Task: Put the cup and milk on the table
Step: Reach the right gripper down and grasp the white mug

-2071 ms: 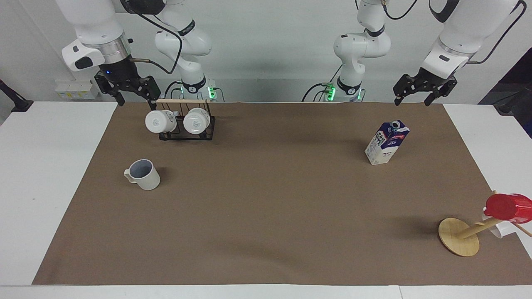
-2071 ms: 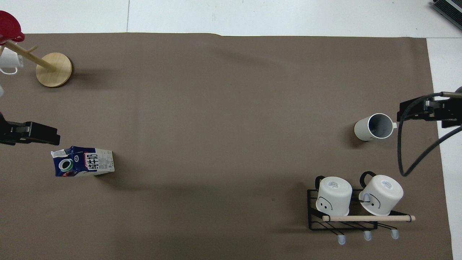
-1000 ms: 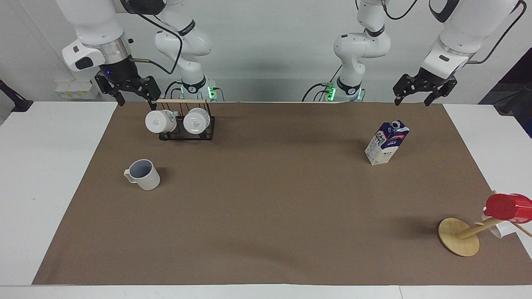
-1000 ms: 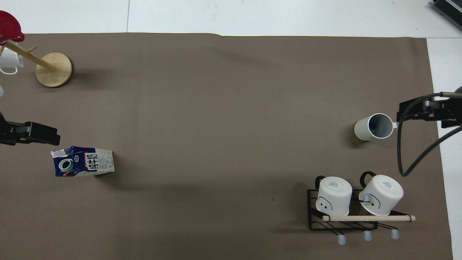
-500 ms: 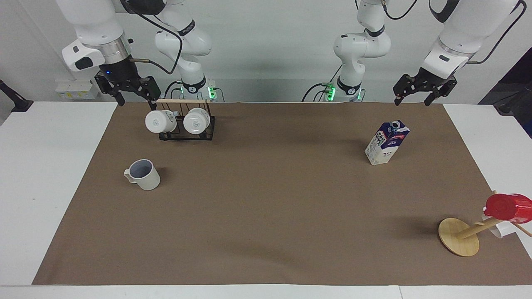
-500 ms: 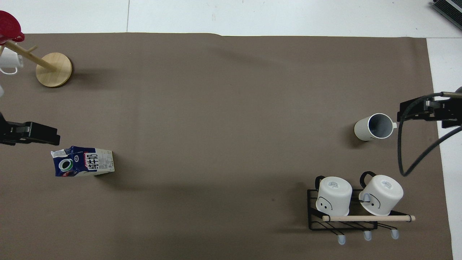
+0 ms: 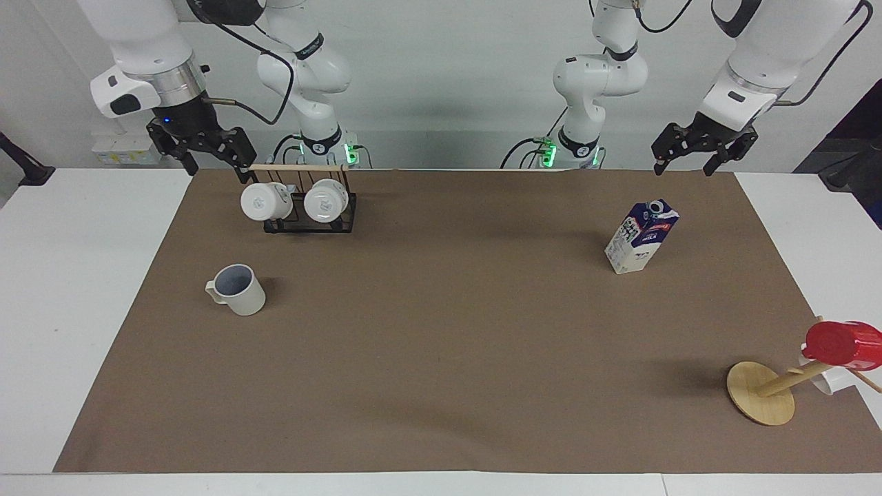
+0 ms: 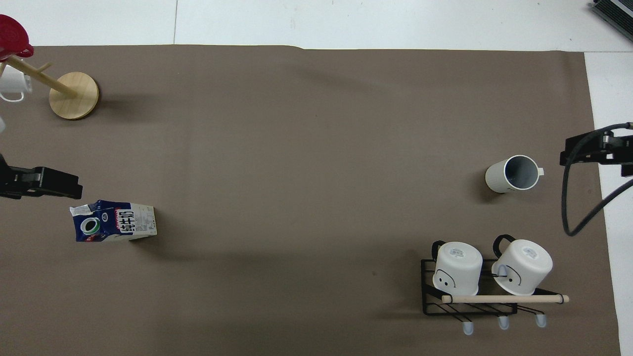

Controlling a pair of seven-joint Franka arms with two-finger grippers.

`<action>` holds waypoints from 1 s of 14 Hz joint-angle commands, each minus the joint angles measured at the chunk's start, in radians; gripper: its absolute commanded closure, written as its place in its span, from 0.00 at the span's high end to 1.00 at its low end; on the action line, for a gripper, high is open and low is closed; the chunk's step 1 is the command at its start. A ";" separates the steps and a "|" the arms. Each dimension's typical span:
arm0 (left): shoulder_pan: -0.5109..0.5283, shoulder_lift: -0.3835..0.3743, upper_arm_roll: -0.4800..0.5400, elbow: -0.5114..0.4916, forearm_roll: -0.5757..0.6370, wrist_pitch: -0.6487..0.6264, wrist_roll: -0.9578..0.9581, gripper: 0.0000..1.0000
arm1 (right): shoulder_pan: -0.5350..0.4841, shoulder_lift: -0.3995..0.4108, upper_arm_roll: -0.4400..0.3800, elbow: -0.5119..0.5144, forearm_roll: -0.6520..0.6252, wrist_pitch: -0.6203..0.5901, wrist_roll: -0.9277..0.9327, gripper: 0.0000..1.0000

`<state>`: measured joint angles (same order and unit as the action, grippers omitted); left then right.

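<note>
Reading the facing view from its left edge across, we are seeing the right hand (image 7: 215, 163) hanging in the air over the mat's corner at about ten o'clock, its fingers spread and gripping nothing. It only looks close to the end of the wooden rod of the black wire rack (image 7: 310, 215); it is hanging well clear of that rod. Two white mugs (image 7: 265, 200) are lying on their sides in the rack.

At about nine o'clock on the brown mat (image 7: 441, 358) the cup (image 7: 238, 289) is standing upright, mouth up, its small handle pointing toward the right arm's end of the counter (image 7: 62, 289). It is lying farther from the robots than the rack and well apart from it.

At about two o'clock the milk (image 7: 641, 238) is standing upright on the mat, its cap on top. Above it, over the mat's edge closest to the robots, the left hand (image 7: 683, 167) is hovering with fingers spread, empty and well clear of the carton.

At about four o'clock a round wooden disc (image 7: 760, 393) with a slanting stick is carrying a shiny red cup (image 7: 842, 344).
</note>
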<state>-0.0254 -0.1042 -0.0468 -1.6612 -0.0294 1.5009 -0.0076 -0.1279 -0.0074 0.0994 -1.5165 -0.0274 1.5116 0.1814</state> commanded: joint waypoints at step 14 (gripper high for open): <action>-0.004 -0.003 0.004 0.012 0.016 -0.019 -0.008 1.00 | -0.041 0.067 0.008 -0.192 -0.003 0.370 -0.127 1.00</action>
<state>-0.0254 -0.1042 -0.0468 -1.6612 -0.0294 1.5006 -0.0076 -0.1395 0.0727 0.0992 -1.6230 -0.0274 1.8029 0.1224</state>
